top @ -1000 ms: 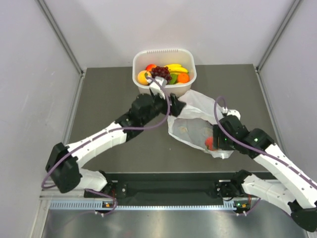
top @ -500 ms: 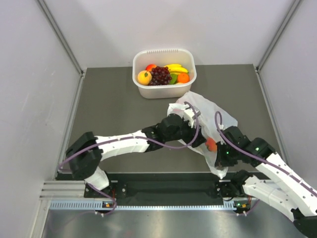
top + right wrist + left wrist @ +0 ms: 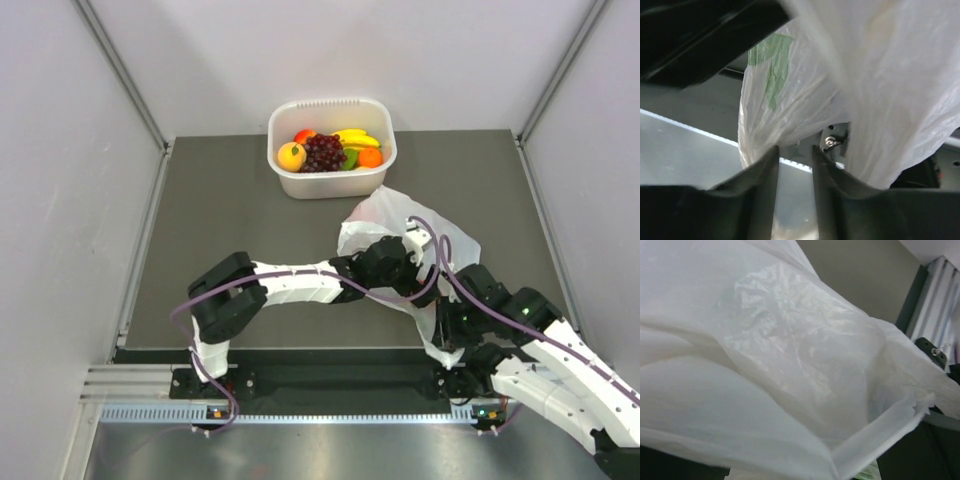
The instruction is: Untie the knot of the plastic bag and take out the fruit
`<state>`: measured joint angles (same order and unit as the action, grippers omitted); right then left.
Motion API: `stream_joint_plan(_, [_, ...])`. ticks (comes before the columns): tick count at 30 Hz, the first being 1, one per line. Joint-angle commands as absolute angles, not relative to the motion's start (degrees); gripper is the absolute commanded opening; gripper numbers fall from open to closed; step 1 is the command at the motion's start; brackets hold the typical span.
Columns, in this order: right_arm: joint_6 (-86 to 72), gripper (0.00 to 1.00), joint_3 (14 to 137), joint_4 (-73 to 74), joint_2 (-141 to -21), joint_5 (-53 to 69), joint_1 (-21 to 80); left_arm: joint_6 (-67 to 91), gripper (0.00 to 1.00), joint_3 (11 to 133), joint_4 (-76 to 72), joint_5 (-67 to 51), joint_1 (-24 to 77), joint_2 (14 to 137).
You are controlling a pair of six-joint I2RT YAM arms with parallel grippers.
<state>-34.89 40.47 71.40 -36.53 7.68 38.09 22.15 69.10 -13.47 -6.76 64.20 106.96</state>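
The left arm reaches from its base at the near left across the dark table [image 3: 240, 210] to the right. At the far middle stands a white tub [image 3: 332, 184] with the fruit [image 3: 324, 152] piled in it: dark grapes [image 3: 322, 150], a yellow-orange round one [image 3: 291, 156], a red piece [image 3: 303, 135] and an orange one [image 3: 370, 157], beside yellow bananas [image 3: 356, 137]. Right of the tub and nearer, the plastic bag [image 3: 385, 210] lies crumpled and partly lifted. The left gripper [image 3: 400, 268] is pushed into its folds. Its wrist camera sees mostly white film and a strip-like flap [image 3: 890, 426] between its wide-open fingers, so I cannot make out the knot. Whether any fruit is inside is hidden too. Furthest right, the right gripper [image 3: 446, 330] sits at the bag's near edge. Its fingers [image 3: 765, 185] are drawn nearly together, with the plastic gathering down to their tips as if pinched. A green patch [image 3: 772, 65] shows on the film.
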Motion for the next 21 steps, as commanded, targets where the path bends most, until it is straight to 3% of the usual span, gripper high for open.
stream_joint_plan(1, [-35.59,0.37,40.96,69.97,-36.21,6.33,38.23,19.69,0.99,73.11,-16.79,-3.78,64.25,110.12])
stream_joint_plan(4, [-35.68,0.55,41.13,69.52,-35.95,6.15,38.23,18.03,0.99,75.14,-16.96,-3.26,64.16,113.72])
stream_joint_plan(7, [-35.6,0.65,41.31,69.08,-35.68,6.06,38.23,16.35,0.99,76.11,-18.63,-1.59,63.9,116.53])
stream_joint_plan(18, [-34.89,0.77,44.29,68.29,-36.3,1.41,38.32,14.85,0.98,78.22,-20.48,-9.58,62.67,122.43])
stream_joint_plan(20, [-34.72,0.76,44.91,68.03,-36.65,0.53,38.23,14.77,0.92,77.61,-21.26,-10.11,62.67,122.26])
stream_joint_plan(21, [-34.63,0.75,45.43,67.33,-36.74,0.35,38.23,14.68,0.82,76.65,-21.79,-10.46,62.67,121.91])
